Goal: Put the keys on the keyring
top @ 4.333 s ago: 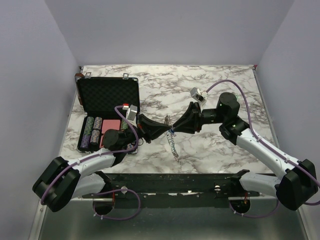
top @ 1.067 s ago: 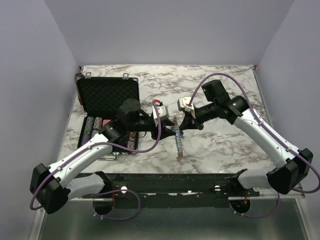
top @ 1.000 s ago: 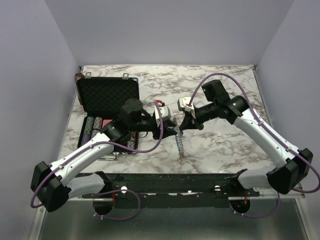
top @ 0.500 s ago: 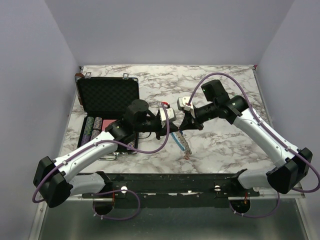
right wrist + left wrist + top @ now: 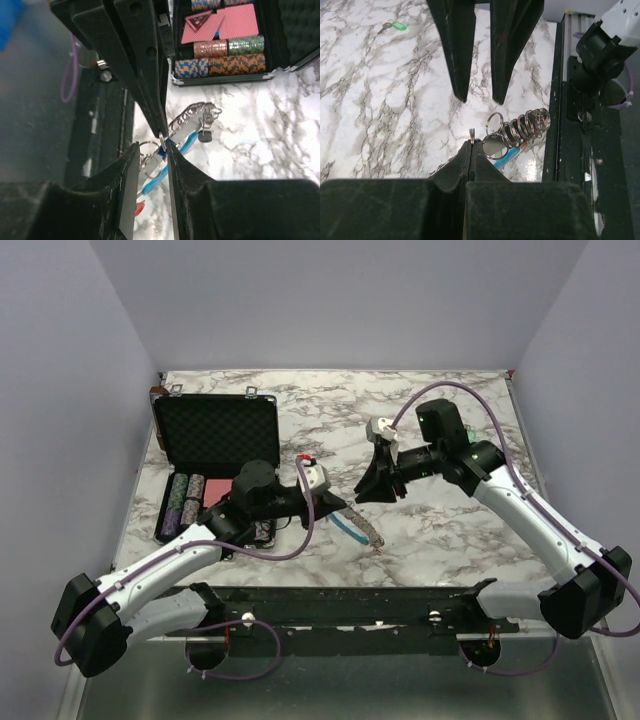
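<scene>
Keyring (image 5: 366, 528): just right of the case (image 5: 215, 430), one ring pinched in the closed left gripper (image 5: 471, 144). Right gripper (image 5: 152, 148): beside the keyring, jaws narrowly parted, holding nothing. Green key (image 5: 395, 25): loose on the table, farther from the case, not yet threaded. Threading appears to remain.

Soft, even light falls from above. The marble desk (image 5: 330, 410) is bright, with only faint, diffuse shadows and no harsh glare. In the wrist views the left gripper (image 5: 471, 150) and right gripper (image 5: 151, 148) fill the bottom edge, black and out of focus — beyond them the keyring (image 5: 520, 127) glints crisply.
</scene>
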You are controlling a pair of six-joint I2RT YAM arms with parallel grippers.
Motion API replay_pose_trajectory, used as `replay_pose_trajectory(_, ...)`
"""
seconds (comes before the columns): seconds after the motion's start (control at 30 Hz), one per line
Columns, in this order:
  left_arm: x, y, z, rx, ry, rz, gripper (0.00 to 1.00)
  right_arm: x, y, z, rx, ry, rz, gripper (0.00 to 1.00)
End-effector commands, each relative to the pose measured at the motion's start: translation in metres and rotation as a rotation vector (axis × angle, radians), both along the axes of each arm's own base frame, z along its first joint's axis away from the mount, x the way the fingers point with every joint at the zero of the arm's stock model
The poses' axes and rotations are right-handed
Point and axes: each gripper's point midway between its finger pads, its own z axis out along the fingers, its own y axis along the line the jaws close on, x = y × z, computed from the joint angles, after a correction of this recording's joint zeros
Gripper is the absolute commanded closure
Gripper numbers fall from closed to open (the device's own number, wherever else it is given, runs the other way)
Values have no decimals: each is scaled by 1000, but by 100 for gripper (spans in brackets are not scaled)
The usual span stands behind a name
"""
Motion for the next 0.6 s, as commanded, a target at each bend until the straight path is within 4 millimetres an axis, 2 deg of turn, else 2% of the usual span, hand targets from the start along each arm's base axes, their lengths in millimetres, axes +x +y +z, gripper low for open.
replay_pose_trajectory(0.0, -11, 3, 41, -238, -17, -25, 100, -17, 10, 40, 216, 264, 12, 63)
replay_pose_trajectory(0.13, -19, 10, 49, -331, -16, -39, 100, -29, 12, 42, 289, 404, 29, 66)
replay_pose_trajectory(0.3, -24, 13, 56, -392, -27, -46, 100, -31, 11, 33, 290, 395, 23, 68)
replay_pose_trajectory(0.57, -26, 13, 63, -454, -11, -65, 100, -26, 11, 42, 312, 327, 25, 68)
